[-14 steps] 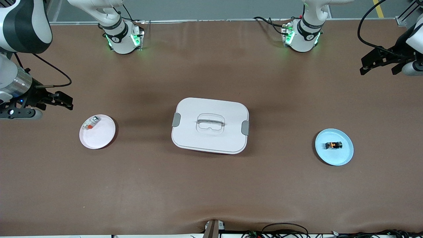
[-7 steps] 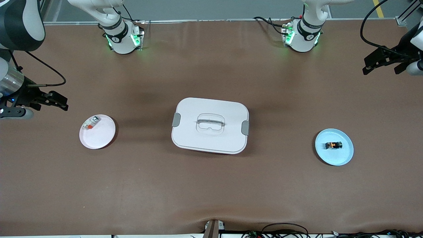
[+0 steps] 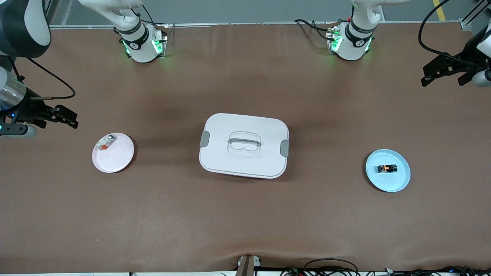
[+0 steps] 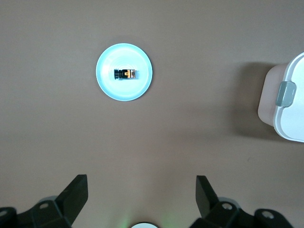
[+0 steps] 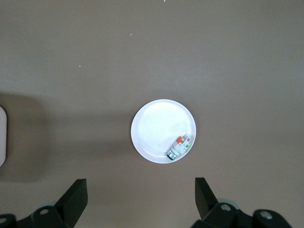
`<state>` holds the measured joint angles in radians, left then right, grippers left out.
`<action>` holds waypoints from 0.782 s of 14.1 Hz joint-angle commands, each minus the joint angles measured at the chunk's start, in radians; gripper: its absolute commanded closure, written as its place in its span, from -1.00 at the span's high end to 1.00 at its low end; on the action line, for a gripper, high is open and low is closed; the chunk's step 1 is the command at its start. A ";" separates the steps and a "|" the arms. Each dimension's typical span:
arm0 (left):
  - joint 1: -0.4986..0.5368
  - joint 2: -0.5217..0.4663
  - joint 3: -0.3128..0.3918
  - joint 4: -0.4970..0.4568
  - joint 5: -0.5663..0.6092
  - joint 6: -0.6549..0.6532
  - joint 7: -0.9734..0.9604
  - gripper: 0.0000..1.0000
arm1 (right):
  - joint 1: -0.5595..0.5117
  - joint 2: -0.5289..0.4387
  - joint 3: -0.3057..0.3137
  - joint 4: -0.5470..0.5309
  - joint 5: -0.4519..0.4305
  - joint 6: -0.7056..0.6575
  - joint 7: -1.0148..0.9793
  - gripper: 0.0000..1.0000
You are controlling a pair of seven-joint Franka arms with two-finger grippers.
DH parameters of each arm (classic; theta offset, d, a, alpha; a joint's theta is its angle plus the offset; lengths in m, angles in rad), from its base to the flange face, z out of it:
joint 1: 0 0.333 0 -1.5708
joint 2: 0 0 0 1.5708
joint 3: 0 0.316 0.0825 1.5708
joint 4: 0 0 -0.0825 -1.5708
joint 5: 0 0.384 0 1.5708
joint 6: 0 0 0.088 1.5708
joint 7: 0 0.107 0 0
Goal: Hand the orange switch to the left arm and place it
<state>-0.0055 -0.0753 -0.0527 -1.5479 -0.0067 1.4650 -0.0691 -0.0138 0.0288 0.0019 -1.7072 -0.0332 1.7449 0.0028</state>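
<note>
Bare counter (image 3: 245, 214) surrounds the box (image 3: 244, 145) at centre. My left tool (image 3: 441, 73) and right tool (image 3: 57, 115) hang spread apart at opposite counter ends. Orange switch (image 3: 386, 168) lies on the blue plate (image 3: 399, 182).

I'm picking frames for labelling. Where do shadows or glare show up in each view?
Front view: soft shadows fall on the table around the box, and green base lights glow at the arms' bases. Left wrist view: the blue plate glares bright around the orange switch; a shadow lies beside the box. Right wrist view: the white plate is nearly washed out.
</note>
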 commanded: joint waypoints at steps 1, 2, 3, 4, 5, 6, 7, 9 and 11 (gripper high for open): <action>0.006 -0.026 -0.001 -0.018 -0.001 -0.003 0.018 1.00 | -0.012 -0.036 0.007 0.011 0.021 -0.079 -0.041 1.00; 0.004 -0.026 -0.003 -0.018 -0.001 -0.003 0.018 1.00 | -0.017 -0.046 0.004 0.009 0.032 -0.085 -0.097 1.00; 0.004 -0.026 -0.003 -0.018 -0.001 -0.005 0.017 1.00 | -0.043 -0.061 -0.002 0.005 0.067 -0.090 -0.159 1.00; 0.004 -0.026 -0.004 -0.018 -0.001 -0.006 0.017 1.00 | -0.085 -0.076 -0.006 0.003 0.135 -0.112 -0.226 1.00; 0.004 -0.026 -0.004 -0.017 -0.001 -0.008 0.017 1.00 | -0.127 -0.084 -0.010 0.003 0.177 -0.145 -0.292 1.00; 0.004 -0.026 -0.006 -0.018 -0.001 -0.011 0.017 1.00 | -0.135 -0.084 -0.008 0.003 0.180 -0.168 -0.302 1.00; 0.004 -0.026 -0.004 -0.018 -0.001 -0.014 0.017 1.00 | -0.135 -0.084 -0.008 0.004 0.179 -0.166 -0.302 1.00; 0.006 -0.026 -0.004 -0.017 -0.001 -0.014 0.018 1.00 | -0.132 -0.081 -0.002 0.012 0.173 -0.153 -0.288 1.00; 0.006 -0.026 -0.001 -0.015 -0.001 -0.015 0.020 1.00 | -0.120 -0.079 0.007 0.014 0.155 -0.137 -0.183 1.00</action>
<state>-0.0055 -0.0757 -0.0537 -1.5479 -0.0067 1.4566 -0.0688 -0.1406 -0.0456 -0.0081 -1.6958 0.1254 1.5984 -0.2592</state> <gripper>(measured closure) 0.000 0.000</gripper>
